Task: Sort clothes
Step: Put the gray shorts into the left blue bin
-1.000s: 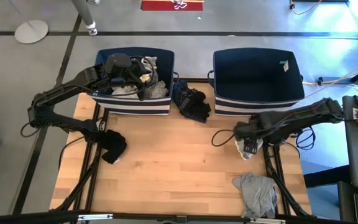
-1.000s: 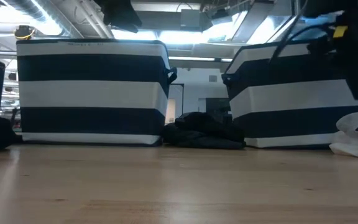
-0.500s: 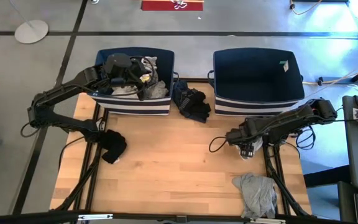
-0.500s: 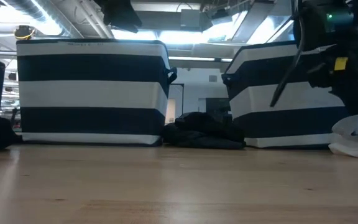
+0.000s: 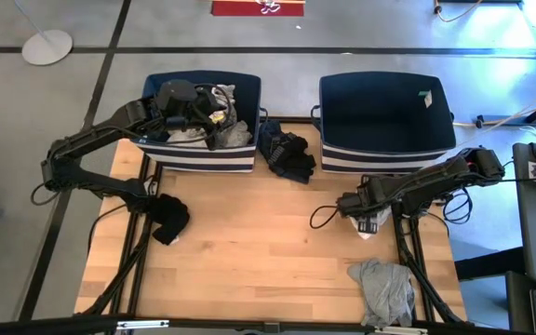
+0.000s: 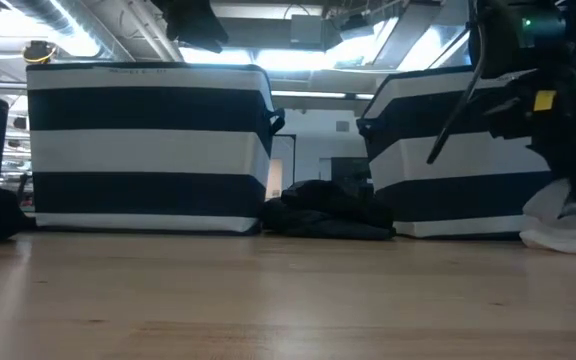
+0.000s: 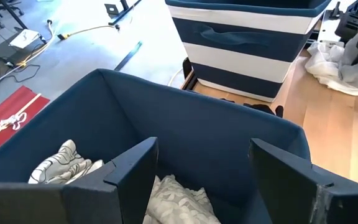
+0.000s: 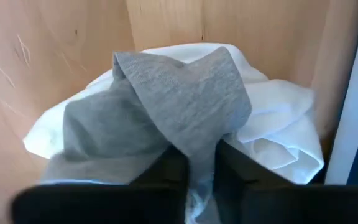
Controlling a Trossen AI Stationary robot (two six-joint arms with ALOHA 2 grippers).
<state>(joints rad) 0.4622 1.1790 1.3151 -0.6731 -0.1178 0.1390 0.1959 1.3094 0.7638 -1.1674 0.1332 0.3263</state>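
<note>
My right gripper (image 5: 366,216) stands low over a white and grey garment (image 8: 166,106) on the table's right side, in front of the right bin (image 5: 384,154), and is shut on it. My left gripper (image 7: 204,168) hangs open and empty above the left bin (image 5: 198,158), which holds light, patterned clothes (image 5: 214,121). A black garment (image 5: 170,219) lies at the table's left edge. A dark garment (image 5: 285,154) lies between the bins. A grey garment (image 5: 384,290) lies at the near right. My right gripper pinches a raised fold of the garment's grey part (image 8: 197,146) between its two fingers (image 8: 166,171). The fingers come from above, pointing down. The rest of the garment (image 6: 568,225) lies spread on the table around them.
The two navy bins with striped bases stand side by side along the far edge, and the right one (image 5: 384,107) holds no clothes. Bare wood (image 5: 268,242) fills the table's middle and near part. Cables (image 5: 322,212) hang off the right arm.
My right gripper has gone down and a little toward the table's left edge, onto the white and grey garment. The garment stays on the table. My left arm has kept still.
</note>
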